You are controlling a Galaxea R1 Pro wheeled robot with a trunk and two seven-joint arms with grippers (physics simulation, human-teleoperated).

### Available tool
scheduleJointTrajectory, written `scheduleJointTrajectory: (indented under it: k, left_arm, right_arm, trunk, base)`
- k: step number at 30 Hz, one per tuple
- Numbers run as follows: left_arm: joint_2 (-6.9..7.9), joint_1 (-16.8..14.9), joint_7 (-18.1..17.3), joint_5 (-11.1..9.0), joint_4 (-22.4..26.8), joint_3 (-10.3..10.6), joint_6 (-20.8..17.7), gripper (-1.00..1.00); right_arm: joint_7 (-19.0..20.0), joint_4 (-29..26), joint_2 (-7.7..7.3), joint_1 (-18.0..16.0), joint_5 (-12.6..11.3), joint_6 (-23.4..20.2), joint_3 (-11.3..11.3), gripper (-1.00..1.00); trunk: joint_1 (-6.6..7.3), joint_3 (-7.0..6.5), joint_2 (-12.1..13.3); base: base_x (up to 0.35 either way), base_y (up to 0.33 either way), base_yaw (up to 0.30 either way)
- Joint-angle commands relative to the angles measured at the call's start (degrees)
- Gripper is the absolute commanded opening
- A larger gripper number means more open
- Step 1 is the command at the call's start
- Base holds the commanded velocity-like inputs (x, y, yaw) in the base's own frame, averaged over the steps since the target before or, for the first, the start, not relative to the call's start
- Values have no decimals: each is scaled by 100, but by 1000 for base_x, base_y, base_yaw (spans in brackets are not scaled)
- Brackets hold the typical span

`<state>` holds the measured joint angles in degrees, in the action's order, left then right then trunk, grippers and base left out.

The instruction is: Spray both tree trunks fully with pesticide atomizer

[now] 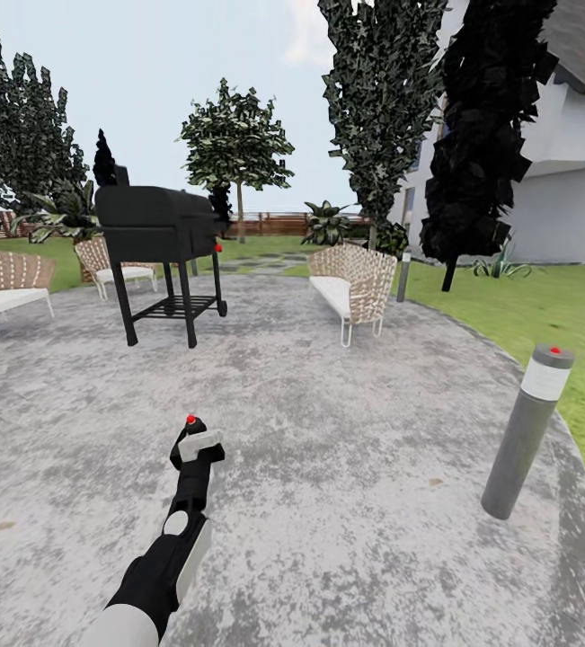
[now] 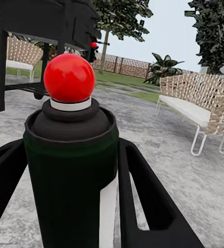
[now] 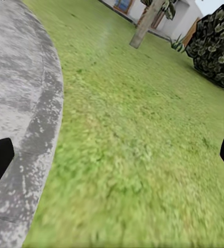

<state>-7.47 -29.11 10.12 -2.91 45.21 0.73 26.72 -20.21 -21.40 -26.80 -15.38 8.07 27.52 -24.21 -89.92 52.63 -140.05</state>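
Right now your left pincer (image 1: 195,447) is clamped on the pesticide atomizer (image 2: 70,170), held upright over the grey patio (image 1: 328,431), its red button facing the black grill (image 1: 159,225). Your right pincer (image 3: 112,155) hangs with fingers spread above the lawn (image 3: 143,129) at the patio's edge.

Patio (image 1: 346,503): rough, mottled grey concrete.
Grill (image 1: 157,220): matt black metal.
Sofa (image 1: 355,279) beside grill: woven wicker, white cushion.
Pesticide atomizer (image 2: 70,170): dark matt body, glossy red knob.
Lawn (image 3: 143,134): coarse green grass.
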Motion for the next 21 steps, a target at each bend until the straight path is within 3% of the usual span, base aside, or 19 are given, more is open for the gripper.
scheduleJointTrajectory:
  k: [1,4,6,8,13,16,18,20,21]
  left_arm:
    - [0,-1,0,-1,0,-1,0,-100]
    - [0,-1,2,-4,-5,-2,0,-100]
    - [0,0,2,-6,-15,3,0,-100]
    - [0,1,1,-7,-44,0,0,-100]
    - [0,-1,1,-7,-126,-2,0,-100]
    - [0,0,-1,-7,-253,8,5,-100]
    - [2,1,-1,-8,-336,9,7,-100]
    - [1,1,-1,-8,-367,8,8,-100]
    - [1,0,-1,-8,-429,11,8,-100]
  right_arm:
    - [0,-1,11,0,0,2,2,100]
    - [4,-2,63,0,1,7,10,100]
    - [4,-4,237,0,6,14,31,100]
    - [4,-4,412,0,9,21,143,100]
    - [4,-5,561,0,10,25,448,100]
    - [7,-3,761,0,10,25,566,100]
    - [5,2,1001,0,16,25,796,100]
    - [7,6,1108,0,17,25,978,100]
    - [6,15,1245,0,14,24,1269,100]
  trunk:
    - [23,-19,42]
    - [89,-72,162]
    - [133,-108,242]
    - [176,-144,323]
    - [286,-234,523]
    - [352,-288,643]
    - [396,-324,724]
    - [440,-360,804]
    - [462,-378,844]
  base:
    - [0,0,0]
    - [0,0,0]
    - [0,0,0]
    - [0,0,0]
    - [0,0,0]
    - [0,0,0]
    - [0,0,0]
    - [0,0,0]
    - [0,0,0]
